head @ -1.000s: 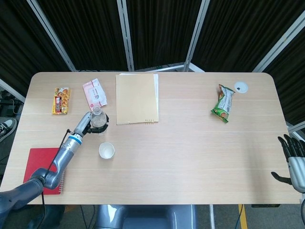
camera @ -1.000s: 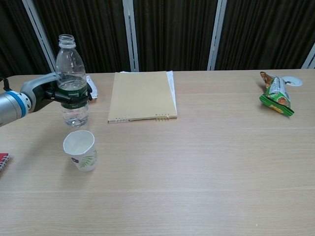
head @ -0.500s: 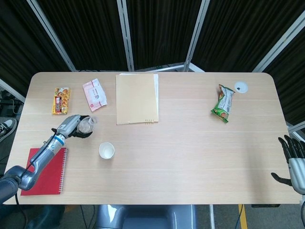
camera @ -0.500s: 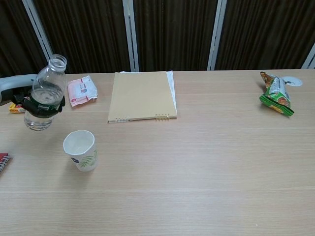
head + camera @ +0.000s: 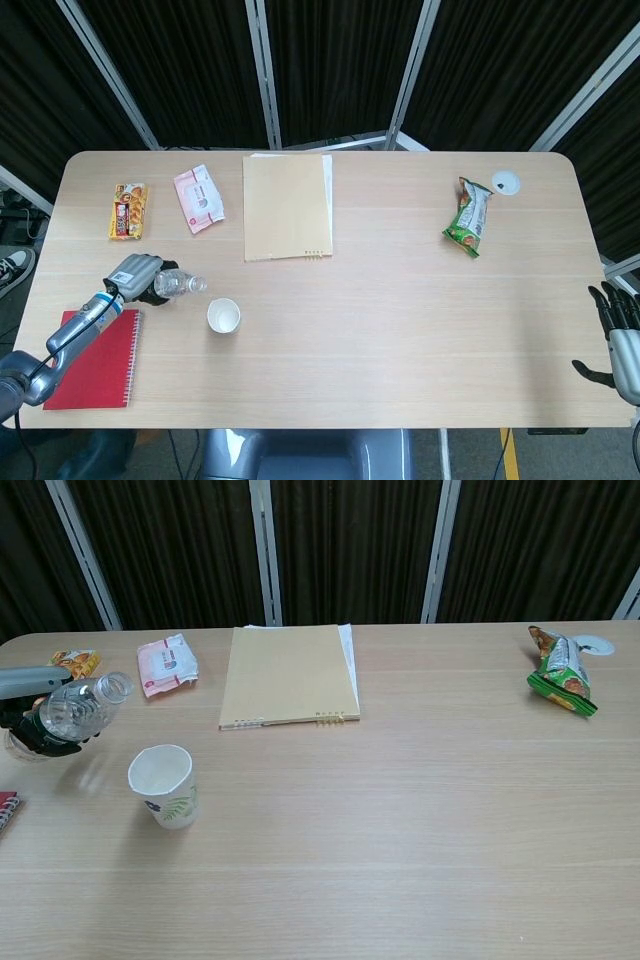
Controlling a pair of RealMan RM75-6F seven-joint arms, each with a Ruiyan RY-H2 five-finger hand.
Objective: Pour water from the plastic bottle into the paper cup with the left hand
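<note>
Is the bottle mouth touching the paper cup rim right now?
Apart. The chest view shows the plastic bottle, tilted in the left hand, with its mouth up and left of the paper cup, bare table between them. The head view shows the same gap.

We see a clear glossy plastic bottle (image 5: 78, 706), a matt paper cup (image 5: 165, 785), a smooth wood-grain table (image 5: 400, 300).

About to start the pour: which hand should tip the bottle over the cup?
Left. The left hand already holds the bottle tilted beside the cup; the right hand sits far off.
</note>
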